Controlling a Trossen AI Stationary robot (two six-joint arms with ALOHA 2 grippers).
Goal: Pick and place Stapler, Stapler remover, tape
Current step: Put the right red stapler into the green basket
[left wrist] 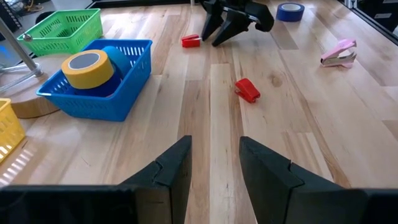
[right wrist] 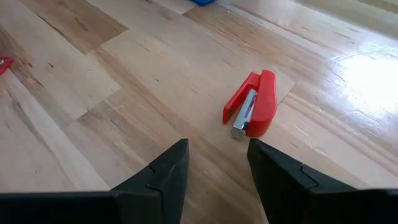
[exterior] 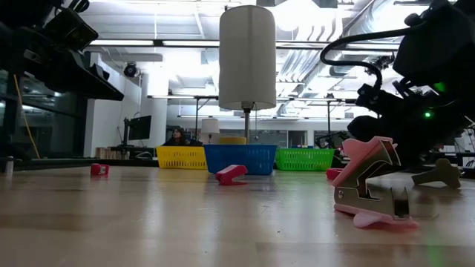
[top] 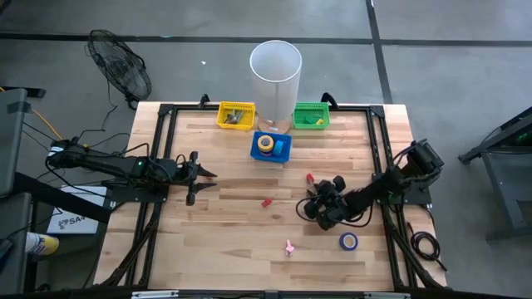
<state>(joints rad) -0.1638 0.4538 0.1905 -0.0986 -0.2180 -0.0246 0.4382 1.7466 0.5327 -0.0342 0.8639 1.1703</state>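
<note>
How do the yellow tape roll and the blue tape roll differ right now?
The yellow tape roll sits inside the blue basket; the blue tape roll lies on the bare table. The yellow roll looks thicker and taller; the blue roll is slimmer. Both lie flat, hole upward, untouched by either tool.

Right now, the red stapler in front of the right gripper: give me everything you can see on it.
The red stapler is small, with a glossy plastic-looking red body and a silver metal staple channel showing between its two arms. It lies on its side on the wooden table, jaws slightly parted. Only the table touches it. The right gripper is just short of it, fingers open and empty. In the high view it sits at, right of centre.
</note>
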